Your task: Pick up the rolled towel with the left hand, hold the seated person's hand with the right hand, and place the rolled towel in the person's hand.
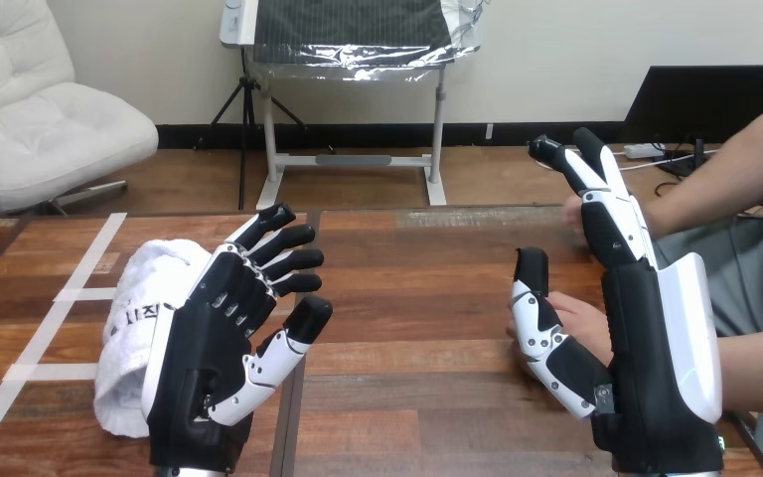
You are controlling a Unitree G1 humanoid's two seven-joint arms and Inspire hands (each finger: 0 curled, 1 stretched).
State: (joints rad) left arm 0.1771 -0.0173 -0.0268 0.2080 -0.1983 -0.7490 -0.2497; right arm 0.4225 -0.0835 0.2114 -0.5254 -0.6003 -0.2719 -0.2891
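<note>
1. White rolled cloth towel (134,328) lies on the wooden table (407,298), long axis running roughly away from the robot.
2. Left hand (204,348): fingers spread, empty, overlapping the towel's right flank; contact unclear.
3. Right hand (656,338): well right of the towel, fingers straight, the person's hand (581,318) behind it, seen through the gap between thumb and palm, unclasped.
4. Left is nearer; it likely closes across the roll.

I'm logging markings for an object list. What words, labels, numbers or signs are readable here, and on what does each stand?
On the rolled towel: a short line of dark print on the white cloth, partly hidden behind the left hand; Korean lettering, too cut off to read in full.
Nothing else on the table bears legible text.
</note>
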